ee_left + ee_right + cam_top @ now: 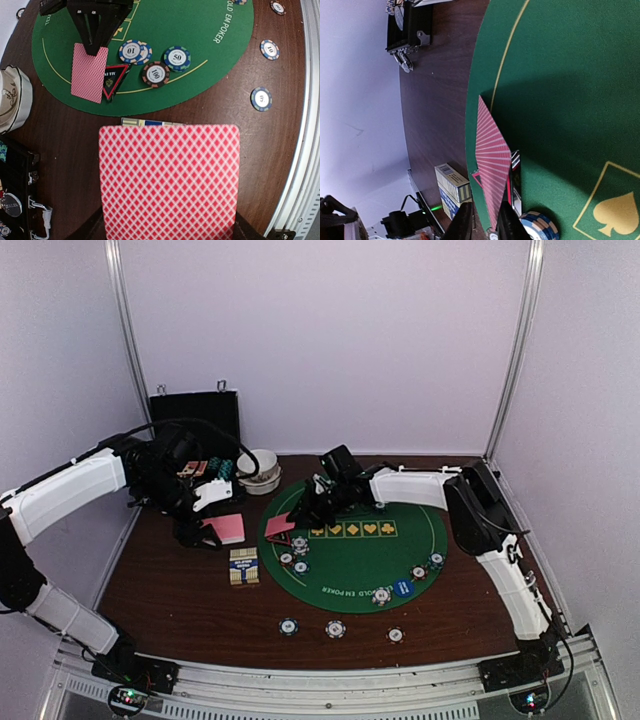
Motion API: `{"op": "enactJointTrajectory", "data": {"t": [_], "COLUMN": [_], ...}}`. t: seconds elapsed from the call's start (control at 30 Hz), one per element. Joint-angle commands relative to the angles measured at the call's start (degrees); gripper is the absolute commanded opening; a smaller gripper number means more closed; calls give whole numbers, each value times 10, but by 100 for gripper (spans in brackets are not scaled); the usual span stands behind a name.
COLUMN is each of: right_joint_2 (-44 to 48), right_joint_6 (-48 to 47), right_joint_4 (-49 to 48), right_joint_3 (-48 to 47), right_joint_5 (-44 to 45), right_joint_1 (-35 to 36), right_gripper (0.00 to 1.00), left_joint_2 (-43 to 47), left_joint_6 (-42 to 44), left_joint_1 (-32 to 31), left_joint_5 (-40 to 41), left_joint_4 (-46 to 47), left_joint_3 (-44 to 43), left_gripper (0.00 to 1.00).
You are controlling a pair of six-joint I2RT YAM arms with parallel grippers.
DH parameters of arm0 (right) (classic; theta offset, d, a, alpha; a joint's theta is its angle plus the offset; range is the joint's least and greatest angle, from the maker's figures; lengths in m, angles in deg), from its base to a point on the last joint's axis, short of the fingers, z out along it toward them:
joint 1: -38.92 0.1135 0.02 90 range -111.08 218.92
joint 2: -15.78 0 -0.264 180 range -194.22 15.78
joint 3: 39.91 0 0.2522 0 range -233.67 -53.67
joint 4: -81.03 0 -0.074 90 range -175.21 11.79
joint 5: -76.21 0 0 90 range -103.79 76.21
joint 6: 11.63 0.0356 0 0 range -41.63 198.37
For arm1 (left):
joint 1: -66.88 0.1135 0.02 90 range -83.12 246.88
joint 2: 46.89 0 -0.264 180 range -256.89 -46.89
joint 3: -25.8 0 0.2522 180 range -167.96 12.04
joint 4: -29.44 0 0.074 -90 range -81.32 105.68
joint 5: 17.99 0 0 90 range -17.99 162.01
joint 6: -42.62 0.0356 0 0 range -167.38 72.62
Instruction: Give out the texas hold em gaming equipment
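While your left gripper (213, 532) is clamping a pink-backed deck of cards, your right gripper (485, 223) is setting a card on the green mat (350, 565).

Nearest you, three chips (335, 628) are lying spaced along the table (180, 590), apparently marking separate seats. Just beyond, the card box (243, 566) is sitting beside the mat. Your left jaws are closed on their deck, which is hovering flat above that box, likely waiting for the next deal. Farther on, your right fingers are straddling the dealt card (89, 72), which is resting on the felt's left edge beside the red-triangle marker (113, 80) and a cluster of chips (150, 60). Whether they are pinching it or letting go, I cannot tell.
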Motion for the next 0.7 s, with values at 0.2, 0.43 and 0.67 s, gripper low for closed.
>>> {"op": "enactJointTrajectory", "data": {"t": [0.2,0.43,0.67], "right_joint_2": [32,130,208], "right_joint_6": [-99,-83,12], "right_joint_4": [101,5,-159], "right_joint_3": [-61,57,190], "right_joint_5": [59,31,-31], "right_joint_1": [4,10,47], "right_gripper": [56,73,81], "left_joint_2": [14,10,-1], "left_joint_6": [-7,-7,-8], "left_joint_1": [3,2,2], "left_joint_5": [-20,-21,-25], "left_joint_4": [-4,-6,-5], "left_joint_3": [-6,-12,-22], "left_gripper": [0,0,0]}}
